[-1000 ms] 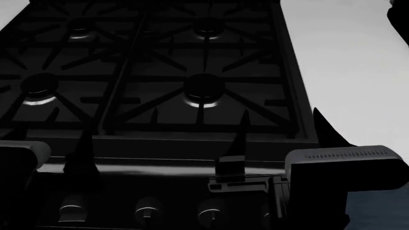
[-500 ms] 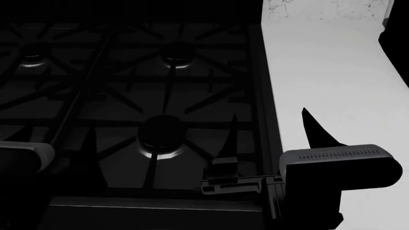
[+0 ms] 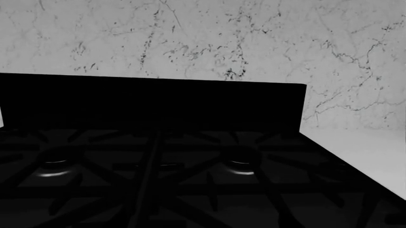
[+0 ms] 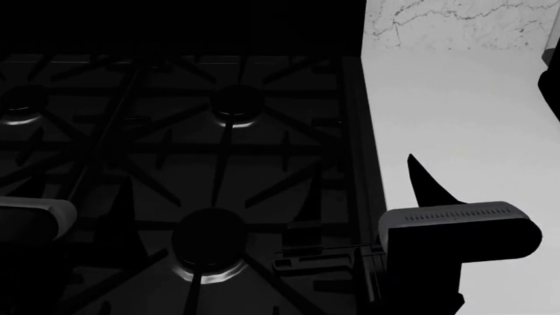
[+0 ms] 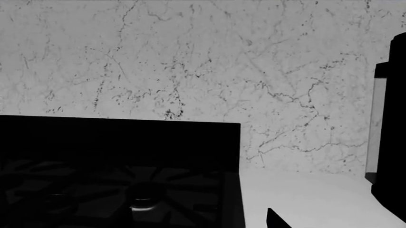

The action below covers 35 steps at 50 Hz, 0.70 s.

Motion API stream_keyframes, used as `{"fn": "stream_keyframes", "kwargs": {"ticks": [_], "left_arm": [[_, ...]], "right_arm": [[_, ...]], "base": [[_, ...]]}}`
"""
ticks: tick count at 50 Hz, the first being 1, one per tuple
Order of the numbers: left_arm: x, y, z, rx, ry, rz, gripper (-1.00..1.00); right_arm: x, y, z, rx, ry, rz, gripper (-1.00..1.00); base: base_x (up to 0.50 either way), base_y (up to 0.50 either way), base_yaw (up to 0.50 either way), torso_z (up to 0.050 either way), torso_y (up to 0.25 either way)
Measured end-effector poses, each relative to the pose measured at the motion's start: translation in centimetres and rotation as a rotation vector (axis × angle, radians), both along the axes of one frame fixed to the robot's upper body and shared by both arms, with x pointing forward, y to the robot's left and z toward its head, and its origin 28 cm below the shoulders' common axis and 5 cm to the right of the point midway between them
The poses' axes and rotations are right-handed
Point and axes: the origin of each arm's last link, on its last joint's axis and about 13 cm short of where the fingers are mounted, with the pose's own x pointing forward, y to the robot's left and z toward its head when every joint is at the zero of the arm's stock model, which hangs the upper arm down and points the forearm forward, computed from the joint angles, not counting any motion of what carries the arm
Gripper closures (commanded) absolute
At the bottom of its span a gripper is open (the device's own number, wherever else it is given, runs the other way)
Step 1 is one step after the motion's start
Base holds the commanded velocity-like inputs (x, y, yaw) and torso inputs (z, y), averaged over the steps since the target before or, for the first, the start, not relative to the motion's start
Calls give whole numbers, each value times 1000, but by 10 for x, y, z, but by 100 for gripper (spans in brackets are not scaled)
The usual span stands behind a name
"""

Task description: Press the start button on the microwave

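You can't see the microwave yet, only the stove; expect a stiff button needing one fingertip, with right gripper fingers apart and left's unclear

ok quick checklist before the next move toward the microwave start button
1. Microwave in view: not ok, no view shows it.
2. Start button located: cannot tell.
3. Stove top below the arms: ok, nothing stands on the burners.
4. Countertop beside the stove: ok, bare but for a dark object.
5. Dark object on the counter by the marble wall: cannot tell what it is.
6. Right gripper jaws: open.
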Motion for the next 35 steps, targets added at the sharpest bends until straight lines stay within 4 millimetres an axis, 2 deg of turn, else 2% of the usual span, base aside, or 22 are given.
{"fn": "stream_keyframes", "kwargs": {"ticks": [13, 19, 26, 35], "left_arm": [[-1, 0, -1, -1, -1, -2, -100], [0, 0, -2, -1, 1, -3, -100], [1, 0, -3, -3, 5, -6, -100], [1, 0, -3, -5, 7, -9, -100]], "right_arm": [[-2, 1, 1, 9, -2, -2, -100], [-6, 4, 12, -22, -29, -29, -100], [-13, 9, 42, -62, -91, -69, -100], [-22, 11, 100, -79, -227, -77, -100]], "base": [[0, 0, 0, 0, 0], [0, 0, 0, 0, 2], [0, 0, 0, 0, 0], [0, 0, 0, 0, 0]]}}
